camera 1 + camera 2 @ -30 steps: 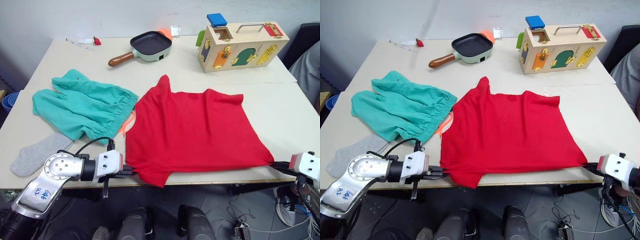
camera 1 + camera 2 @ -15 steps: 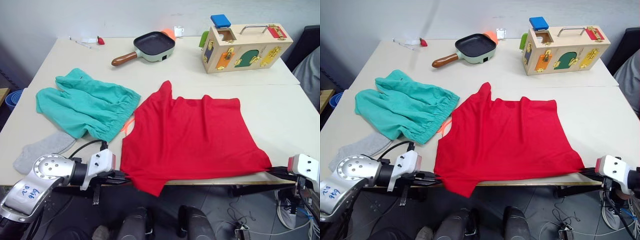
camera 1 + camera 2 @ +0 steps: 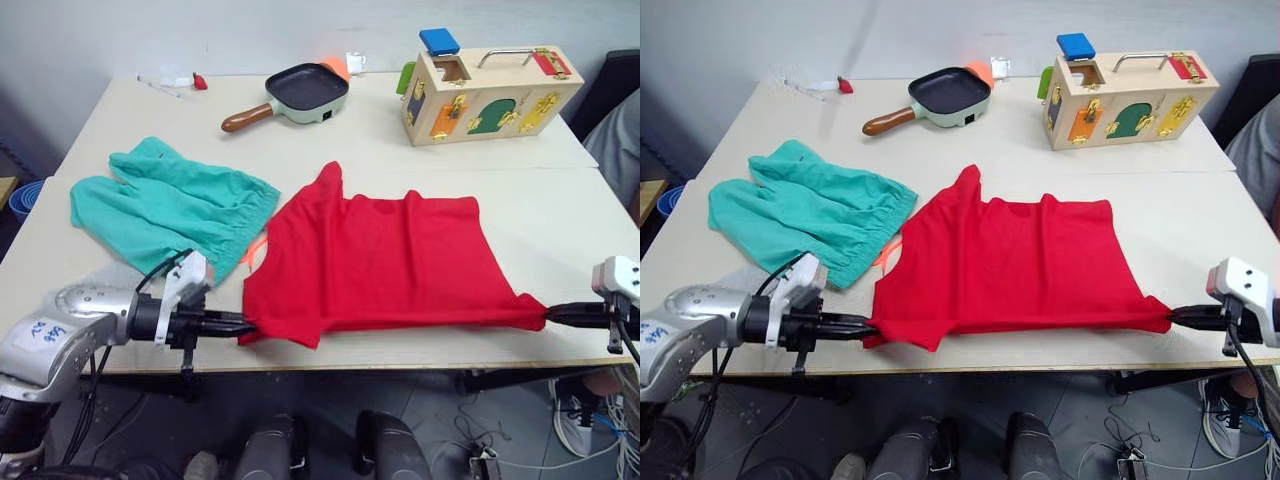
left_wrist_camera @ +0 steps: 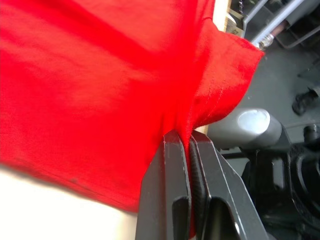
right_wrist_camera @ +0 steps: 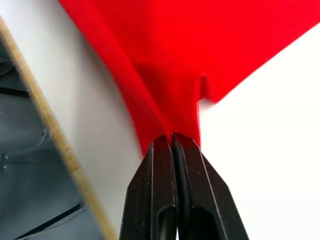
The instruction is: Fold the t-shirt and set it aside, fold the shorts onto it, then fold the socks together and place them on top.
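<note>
- Grip first: left gripper [image 3: 243,324] is pinched tight on the near-left corner of the t-shirt [image 3: 385,262], and the left wrist view shows red cloth squeezed right between the fingers [image 4: 172,165]. Right gripper [image 3: 541,315] is clamped just as tight on the near-right corner, fabric bunched into its tips.
- Shirt's near edge sits just inside the front lip of the table [image 3: 560,230], stretched fairly taut between the two grippers, and the rest lies flat toward the middle.
- My read is this is the first fold, bringing the near side up and over toward the far side. To do it clean I'd lift both corners together at the same height, keep the edge tight so it doesn't sag in the middle, and lay it down square before letting go.
- Watch the loose flap hanging by the left corner; it could tuck under and make a lumpy crease.
- Shorts [image 3: 165,207] lie just left of the shirt, orange drawstring peeking out where the two nearly touch, so don't drag them along.
- Socks [image 3: 758,277] are tucked near the left arm, mostly hidden.
- Far back there's a frying pan [image 3: 296,93] and a wooden latch box [image 3: 487,84], well clear of the fold.
</note>
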`<state>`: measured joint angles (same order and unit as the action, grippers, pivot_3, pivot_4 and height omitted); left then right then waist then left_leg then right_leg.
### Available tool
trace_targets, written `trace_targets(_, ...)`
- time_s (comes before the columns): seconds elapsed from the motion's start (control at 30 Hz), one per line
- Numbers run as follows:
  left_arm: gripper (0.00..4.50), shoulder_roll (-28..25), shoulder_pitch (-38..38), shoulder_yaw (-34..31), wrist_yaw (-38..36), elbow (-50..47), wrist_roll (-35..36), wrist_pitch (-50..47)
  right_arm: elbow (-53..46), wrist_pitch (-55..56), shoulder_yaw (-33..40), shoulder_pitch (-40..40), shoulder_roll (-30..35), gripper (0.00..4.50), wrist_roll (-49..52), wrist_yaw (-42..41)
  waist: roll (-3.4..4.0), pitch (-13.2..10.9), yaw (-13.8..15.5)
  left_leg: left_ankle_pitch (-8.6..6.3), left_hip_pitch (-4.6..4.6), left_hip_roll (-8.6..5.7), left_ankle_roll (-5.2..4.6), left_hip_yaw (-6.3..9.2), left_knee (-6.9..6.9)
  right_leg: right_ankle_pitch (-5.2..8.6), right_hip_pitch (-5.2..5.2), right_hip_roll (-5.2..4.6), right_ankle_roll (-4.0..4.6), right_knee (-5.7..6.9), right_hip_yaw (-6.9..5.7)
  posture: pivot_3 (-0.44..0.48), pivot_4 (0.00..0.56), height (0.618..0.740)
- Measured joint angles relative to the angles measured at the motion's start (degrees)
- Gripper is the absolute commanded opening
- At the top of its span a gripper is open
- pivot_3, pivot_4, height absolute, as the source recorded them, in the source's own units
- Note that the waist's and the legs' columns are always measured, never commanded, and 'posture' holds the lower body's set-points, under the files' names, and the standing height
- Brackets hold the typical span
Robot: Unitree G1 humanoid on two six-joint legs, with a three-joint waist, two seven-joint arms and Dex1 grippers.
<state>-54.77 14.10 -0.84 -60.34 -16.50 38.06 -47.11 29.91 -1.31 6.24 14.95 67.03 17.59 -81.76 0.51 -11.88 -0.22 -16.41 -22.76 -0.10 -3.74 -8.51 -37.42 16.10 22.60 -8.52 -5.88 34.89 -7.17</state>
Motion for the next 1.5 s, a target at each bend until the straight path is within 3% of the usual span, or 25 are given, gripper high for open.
trace_targets(0.3, 0.0, 4.4, 3.5, 1.9, 4.9, 5.9, -1.0, -5.7, 4.4, 0.6, -3.7, 7.2, -5.4, 0.06, -5.5, 3.4, 0.0, 0.0, -0.1, 0.08, -0.39, 0.03, -0.14, 0.02, -0.39, 0.0, 0.21, 0.06, 0.0, 0.18, -0.09, 0.0, 0.15, 0.74)
trace_targets(0.4, 0.7, 5.3, 3.5, 1.4, 6.3, 6.3, -1.0, -6.2, 4.5, 1.2, -3.1, 7.4, -7.3, 0.0, -5.6, 5.6, -0.04, 0.0, -0.1, 0.03, -0.39, 0.04, -0.05, 0.04, -0.45, 0.0, 0.18, 0.06, 0.0, 0.21, -0.09, 0.0, 0.15, 0.74)
trace_targets(0.5, 1.64, 7.3, 3.5, -1.3, 8.9, 7.4, -1.6, -4.8, 3.8, -1.4, -0.2, 6.6, -8.9, 0.67, -3.7, 7.7, -0.03, 0.0, 0.0, 0.02, -0.39, 0.03, -0.05, 0.04, -0.49, 0.0, 0.18, 0.04, -0.01, 0.26, -0.09, 0.0, 0.15, 0.74)
trace_targets(0.67, 3.26, 12.0, 0.9, -9.0, 13.0, 7.4, -2.5, 3.2, -0.4, -0.2, 7.6, 2.4, -8.9, 2.44, 0.1, 9.1, -0.04, 0.0, 0.0, 0.0, -0.4, 0.02, -0.06, 0.07, -0.5, -0.01, 0.15, 0.03, -0.02, 0.23, -0.12, 0.0, 0.15, 0.74)
trace_targets(0.73, 3.26, 13.3, -0.8, -11.6, 12.7, 6.3, -2.3, 6.5, -2.6, -0.9, 10.7, 1.6, -8.9, 3.07, 2.2, 10.3, -0.04, 0.0, 0.0, -0.01, -0.41, 0.03, -0.04, 0.07, -0.51, -0.02, 0.16, 0.02, -0.03, 0.22, -0.11, 0.0, 0.15, 0.74)
trace_targets(0.83, 3.07, 13.2, -5.0, -13.7, 7.6, 1.7, -1.2, 11.9, -12.5, -8.5, 15.6, -2.3, -9.8, 2.97, 9.5, 10.7, -0.06, 0.0, 0.0, -0.07, -0.38, 0.12, 0.04, 0.08, -0.48, -0.01, 0.15, 0.05, -0.02, 0.19, -0.1, 0.0, 0.15, 0.74)
trace_targets(0.97, 2.03, 9.6, -11.3, -9.8, -1.3, -2.6, -4.8, 21.0, -26.6, -13.2, 14.3, -8.2, -12.2, 1.71, 14.3, 9.0, -0.02, 0.1, 0.0, -0.17, -0.33, 0.12, 0.11, 0.03, -0.41, 0.0, 0.16, 0.05, 0.0, 0.14, -0.08, 0.0, 0.15, 0.74)
trace_targets(1.13, 0.42, 11.2, -11.8, -3.1, -4.6, -2.5, -11.2, 30.9, -31.0, -4.8, 7.4, -9.4, -16.8, 0.01, 10.8, 5.8, -0.06, 0.1, 0.5, -0.21, -0.38, 0.06, 0.05, 0.03, -0.4, -0.04, 0.17, -0.01, -0.05, 0.06, -0.07, 0.0, 0.15, 0.74)
trace_targets(1.17, 0.1, 11.3, -11.4, -1.5, -5.2, -2.4, -12.5, 32.5, -31.0, -3.0, 6.6, -9.4, -17.6, 0.0, 10.3, 5.1, -0.06, 0.1, 0.5, -0.23, -0.39, 0.05, 0.02, 0.03, -0.4, -0.04, 0.19, -0.01, -0.05, 0.06, -0.06, 0.0, 0.15, 0.74)
trace_targets(1.33, 0.04, 13.7, -7.5, 7.5, -7.0, 1.1, -18.9, 37.9, -29.2, 3.9, 3.0, -9.5, -18.7, 0.0, 7.8, 1.8, -0.06, 0.1, 0.4, -0.27, -0.41, 0.03, -0.04, 0.03, -0.4, -0.04, 0.2, 0.0, -0.05, 0.06, -0.09, 0.0, 0.15, 0.74)
trace_targets(1.5, 0.04, 17.9, -2.2, 12.6, -3.9, 6.7, -25.0, 39.1, -26.1, 6.7, 2.6, -9.3, -19.0, 0.0, 6.4, 1.2, -0.08, 0.1, 0.3, -0.26, -0.4, 0.04, -0.09, 0.04, -0.5, -0.04, 0.14, 0.01, -0.06, 0.1, -0.13, 0.0, 0.15, 0.74)
